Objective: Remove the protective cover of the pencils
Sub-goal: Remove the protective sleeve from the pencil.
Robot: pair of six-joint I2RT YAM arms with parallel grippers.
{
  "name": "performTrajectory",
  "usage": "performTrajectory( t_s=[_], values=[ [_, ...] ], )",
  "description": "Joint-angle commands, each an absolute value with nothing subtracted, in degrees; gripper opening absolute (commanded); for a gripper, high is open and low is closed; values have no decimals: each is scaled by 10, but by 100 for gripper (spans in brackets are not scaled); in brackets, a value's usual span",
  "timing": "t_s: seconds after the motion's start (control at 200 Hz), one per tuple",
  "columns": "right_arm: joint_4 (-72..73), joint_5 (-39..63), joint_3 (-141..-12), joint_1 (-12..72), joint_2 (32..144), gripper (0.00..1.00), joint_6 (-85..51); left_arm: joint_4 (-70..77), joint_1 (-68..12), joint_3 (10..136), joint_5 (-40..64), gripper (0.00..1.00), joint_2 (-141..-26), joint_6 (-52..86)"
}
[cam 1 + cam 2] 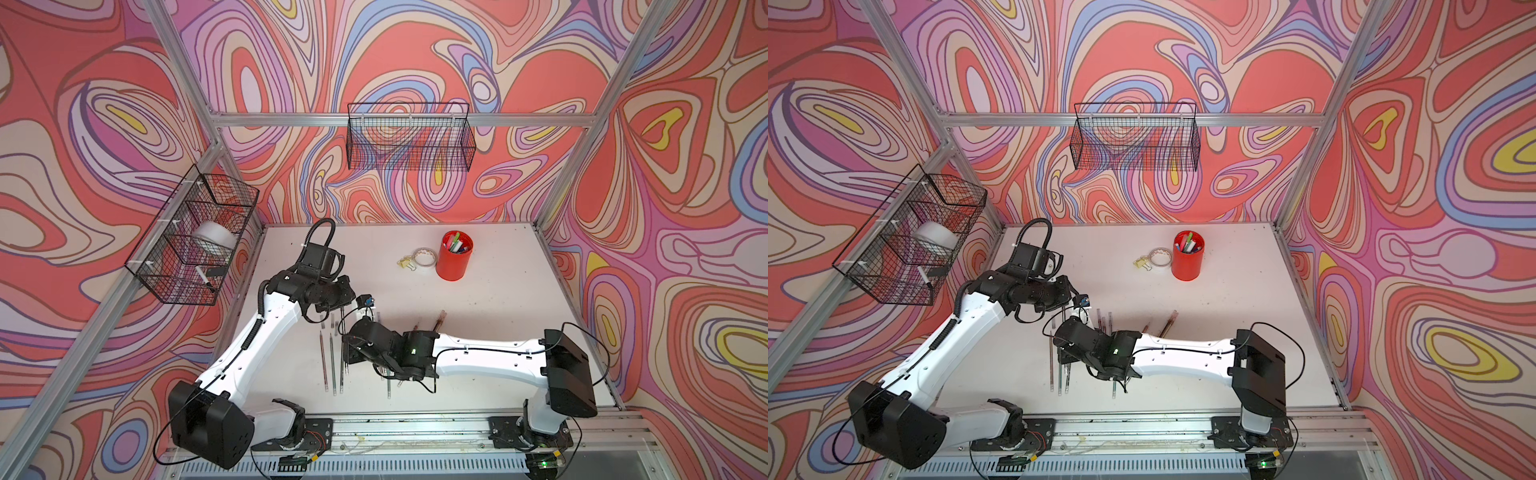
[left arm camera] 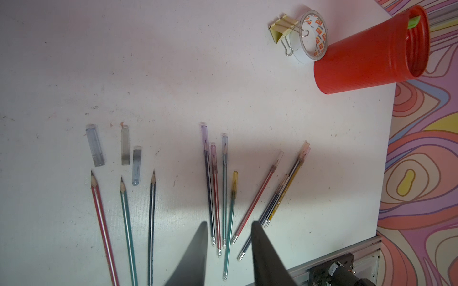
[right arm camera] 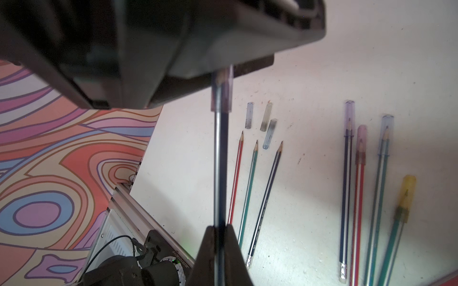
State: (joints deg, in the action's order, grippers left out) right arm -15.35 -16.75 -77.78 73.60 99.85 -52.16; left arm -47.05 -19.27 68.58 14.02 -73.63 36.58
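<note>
My right gripper [image 3: 219, 226] is shut on the shaft of a dark pencil [image 3: 219, 161]. This pencil carries a clear purplish cover [image 3: 223, 91] on its tip. The cover's far end runs under the left arm's black housing [image 3: 173, 37] and is hidden there. In the left wrist view my left gripper [image 2: 229, 224] has its jaws a little apart with the ends of covered pencils on the table seen between them. Three bare pencils [image 2: 125, 222] lie on the table below three loose clear covers [image 2: 95, 146]. Several covered pencils [image 2: 215, 185] lie beside them, and more lie fanned out [image 2: 285, 188].
A red cup [image 2: 371, 54] with markers stands at the back, with a tape roll [image 2: 311, 37] and a binder clip [image 2: 280, 29] next to it. Wire baskets hang on the back wall [image 1: 409, 137] and the left wall [image 1: 195, 237]. An aluminium rail [image 2: 334, 252] edges the table.
</note>
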Motion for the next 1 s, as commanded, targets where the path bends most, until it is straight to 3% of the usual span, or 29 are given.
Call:
performTrajectory(
  t_s=[0.0,0.16,0.336,0.486,0.611,0.791,0.992],
  values=[
    [-147,-169,-796,739,1002,1,-518,-468,-197,679,139,17,-743,371],
    [-151,-173,-792,738,998,4,-522,-472,-198,679,134,9,-744,368],
    [-163,-180,-790,739,997,24,-532,-483,-197,690,124,3,-752,360],
    [-170,-183,-798,738,1001,27,-533,-488,-198,694,118,2,-755,351],
    [-179,-183,-807,739,1010,23,-533,-489,-198,698,116,0,-758,346],
    [-184,-180,-813,739,1012,7,-536,-496,-198,710,104,0,-763,334],
    [-188,-180,-809,739,1012,0,-539,-500,-198,731,80,0,-772,312]
  ],
)
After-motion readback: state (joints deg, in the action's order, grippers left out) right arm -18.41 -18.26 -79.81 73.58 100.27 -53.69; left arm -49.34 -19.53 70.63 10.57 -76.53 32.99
